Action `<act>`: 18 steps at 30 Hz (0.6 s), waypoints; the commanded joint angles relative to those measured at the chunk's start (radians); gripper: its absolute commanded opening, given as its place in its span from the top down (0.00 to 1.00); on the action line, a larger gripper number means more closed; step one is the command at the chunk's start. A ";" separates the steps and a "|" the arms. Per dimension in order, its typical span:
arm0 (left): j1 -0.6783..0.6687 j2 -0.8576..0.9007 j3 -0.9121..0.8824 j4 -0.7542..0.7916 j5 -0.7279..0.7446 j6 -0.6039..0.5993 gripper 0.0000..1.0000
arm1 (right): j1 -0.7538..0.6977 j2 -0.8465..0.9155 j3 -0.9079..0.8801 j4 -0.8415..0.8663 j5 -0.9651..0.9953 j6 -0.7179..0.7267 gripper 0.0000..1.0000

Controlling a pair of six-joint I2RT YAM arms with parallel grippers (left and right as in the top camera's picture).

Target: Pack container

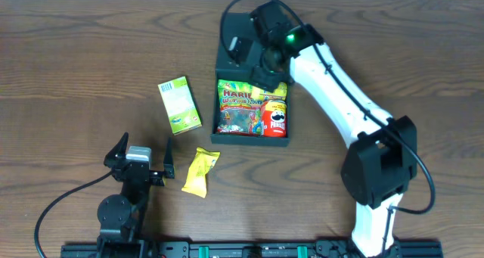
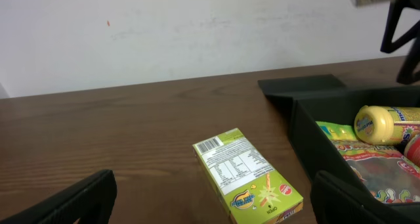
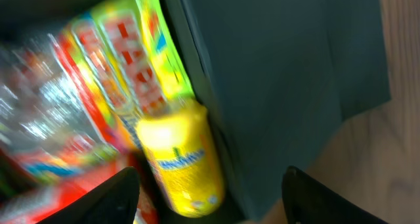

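The container (image 1: 253, 141), a dark box with its flap lid (image 1: 234, 32) folded back, sits at the table's middle. Inside lie a gummy bag (image 1: 238, 108), a red chips can (image 1: 276, 120) and a yellow can (image 3: 180, 161). My right gripper (image 1: 270, 67) hangs over the box's back right corner. In the blurred right wrist view the gripper (image 3: 210, 198) is open, its fingers on either side of the yellow can and clear of it. My left gripper (image 1: 144, 158) stands open near the front left, holding nothing; the left wrist view shows it (image 2: 210, 204) short of a light-green carton (image 2: 249, 175).
The light-green carton (image 1: 179, 104) lies flat left of the container. A small yellow packet (image 1: 200, 171) lies just right of the left gripper. The left wrist view shows the container's near wall (image 2: 315, 138) and the yellow can (image 2: 384, 124) at the right.
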 commanded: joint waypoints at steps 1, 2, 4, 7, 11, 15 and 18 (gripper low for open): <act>0.002 0.001 -0.011 -0.051 0.005 0.000 0.05 | 0.050 -0.061 0.031 -0.007 -0.003 0.301 0.24; 0.002 0.001 -0.011 -0.051 0.005 0.000 0.05 | 0.065 -0.071 0.032 -0.008 -0.003 0.372 0.21; 0.002 0.001 -0.011 -0.051 0.005 0.000 0.05 | 0.101 -0.097 0.031 -0.011 -0.003 0.533 0.17; 0.002 0.001 -0.011 -0.051 0.005 0.000 0.05 | 0.150 -0.126 0.031 -0.011 -0.003 0.721 0.12; 0.002 0.001 -0.011 -0.051 0.005 0.000 0.05 | 0.192 -0.126 0.031 -0.010 -0.003 0.969 0.01; 0.002 0.001 -0.011 -0.051 0.005 0.000 0.05 | 0.218 -0.122 0.031 -0.002 -0.003 1.139 0.01; 0.002 0.001 -0.011 -0.051 0.005 0.000 0.05 | 0.236 -0.113 0.031 0.010 -0.003 1.169 0.01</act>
